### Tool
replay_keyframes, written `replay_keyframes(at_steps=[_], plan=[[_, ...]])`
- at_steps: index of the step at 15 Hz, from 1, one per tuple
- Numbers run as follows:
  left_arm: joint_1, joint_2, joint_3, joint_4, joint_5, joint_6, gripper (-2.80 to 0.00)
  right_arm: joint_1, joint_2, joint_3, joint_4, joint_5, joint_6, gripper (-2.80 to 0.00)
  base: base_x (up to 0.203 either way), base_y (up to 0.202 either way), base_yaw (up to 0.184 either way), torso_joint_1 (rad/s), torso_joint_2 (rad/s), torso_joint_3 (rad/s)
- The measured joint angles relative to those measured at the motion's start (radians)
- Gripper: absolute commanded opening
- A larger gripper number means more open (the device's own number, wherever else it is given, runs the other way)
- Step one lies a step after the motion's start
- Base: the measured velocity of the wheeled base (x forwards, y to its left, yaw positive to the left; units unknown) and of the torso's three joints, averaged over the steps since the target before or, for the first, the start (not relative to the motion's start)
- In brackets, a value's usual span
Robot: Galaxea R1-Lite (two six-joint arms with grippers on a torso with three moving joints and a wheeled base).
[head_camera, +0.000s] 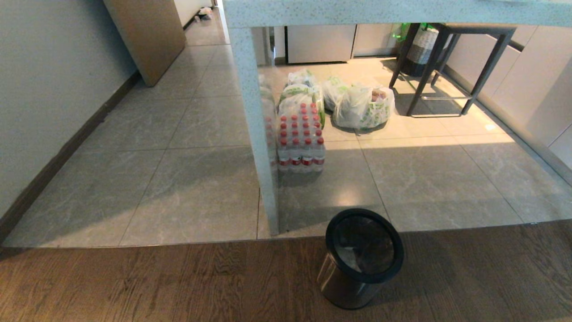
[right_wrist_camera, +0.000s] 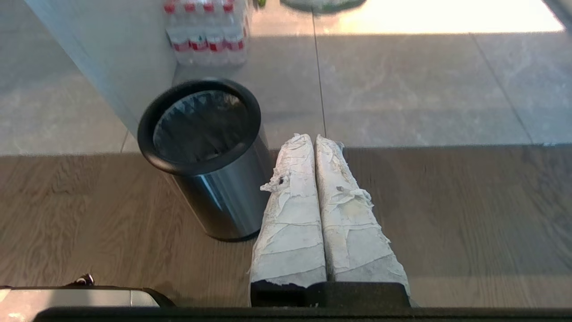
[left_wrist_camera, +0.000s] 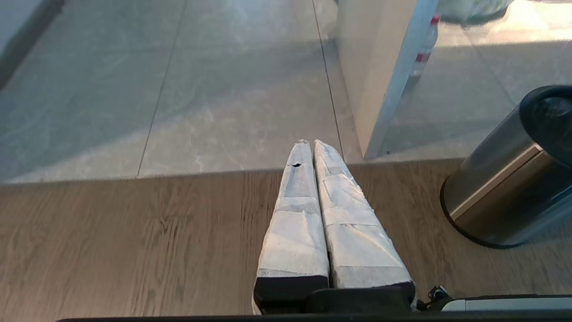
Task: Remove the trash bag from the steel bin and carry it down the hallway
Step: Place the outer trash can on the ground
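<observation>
The steel bin (head_camera: 344, 284), a small round brushed-steel can with a black rim and black foot ring, stands on the wood floor just before the tiles. A see-through crinkly trash bag (right_wrist_camera: 201, 123) lines its inside. My left gripper (left_wrist_camera: 310, 143) is shut and empty above the wood floor, with the bin (left_wrist_camera: 500, 179) off to its side. My right gripper (right_wrist_camera: 313, 136) is also shut and empty, close beside the bin (right_wrist_camera: 223, 197) but apart from it. Neither arm shows in the head view. The hallway (head_camera: 196, 58) of grey tiles runs off past a pale wall and a tan door.
A pale speckled counter leg (head_camera: 259, 134) stands just behind the bin. Behind it are a shrink-wrapped pack of red-capped bottles (head_camera: 300, 141) and white grocery bags with green print (head_camera: 362, 107). A dark stool frame (head_camera: 451, 67) stands at the back right.
</observation>
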Motion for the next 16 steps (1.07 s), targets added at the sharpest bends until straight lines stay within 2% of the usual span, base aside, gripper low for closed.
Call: replay_keyframes(at_steps=[10, 16], plan=[[0.0, 0.0, 0.0, 0.0, 0.0, -0.002, -2.8, 0.0, 0.0, 0.0, 0.003, -0.003, 0.002, -2.8, 0.0, 0.0, 0.0, 0.001, 0.0, -0.198], [0.0, 0.0, 0.0, 0.0, 0.0, -0.002, -2.8, 0.0, 0.0, -0.013, 0.008, 0.006, -0.004, -2.8, 0.0, 0.0, 0.0, 0.003, 0.0, -0.044]])
